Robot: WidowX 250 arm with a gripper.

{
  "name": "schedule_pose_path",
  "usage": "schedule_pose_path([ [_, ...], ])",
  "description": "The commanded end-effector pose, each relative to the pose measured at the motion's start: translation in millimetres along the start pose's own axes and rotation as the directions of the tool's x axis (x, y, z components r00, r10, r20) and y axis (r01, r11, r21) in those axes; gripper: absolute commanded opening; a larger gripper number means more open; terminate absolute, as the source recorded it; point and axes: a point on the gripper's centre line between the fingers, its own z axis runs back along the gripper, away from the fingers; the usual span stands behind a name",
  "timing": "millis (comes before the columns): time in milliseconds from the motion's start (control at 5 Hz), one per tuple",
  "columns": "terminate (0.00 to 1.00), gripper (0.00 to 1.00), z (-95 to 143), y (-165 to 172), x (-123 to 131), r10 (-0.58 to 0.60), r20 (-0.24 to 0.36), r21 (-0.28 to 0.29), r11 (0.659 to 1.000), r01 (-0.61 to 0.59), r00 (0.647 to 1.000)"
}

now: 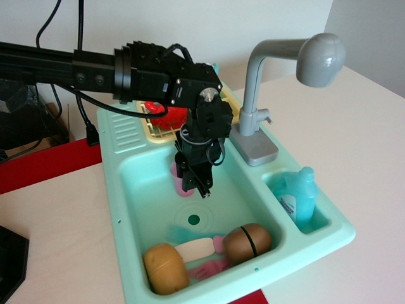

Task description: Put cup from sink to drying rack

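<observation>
From the one camera view, my black fingers (195, 182) reach down into the mint-green plastic toy sink (136, 215), at the far-left part of its basin, set around the small pale-pink plastic cup (179, 178); they look closed on it, though my own body hides most of the contact, so I judge the grip rather than see it. The cup sits low, near the basin's far wall, above the dark round drain (193, 220). To do this step well I should lift straight up until the cup clears the sink's rim, keep it upright, then carry it away to the pale-yellow plastic drying rack (155, 129), just beyond the far wall. A red ridged toy (166, 115) already fills part of that rack, so I must aim for a free slot beside it. The grey faucet (266, 95) stands close on the right and could catch my wrist. Two brown potato-like toys (166, 267) and a flat pink utensil (209, 269) lie at the near end, close together; a blue bottle (299, 196) stands in the right compartment on the pale bench (354, 145).
</observation>
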Motion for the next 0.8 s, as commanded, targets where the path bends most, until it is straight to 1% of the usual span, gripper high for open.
schedule_pose_path([
  [0, 0.0, 0.0, 17, 0, -3, 0.016, 0.066, -0.005, 1.0, -0.015, 0.998],
  [200, 0.0, 0.0, 24, 2, -7, 0.013, 0.093, -0.003, 1.0, -0.013, 0.996],
  [600, 0.0, 0.0, 79, 9, -2, 0.003, 0.206, -0.017, 1.0, 0.0, 0.979],
])
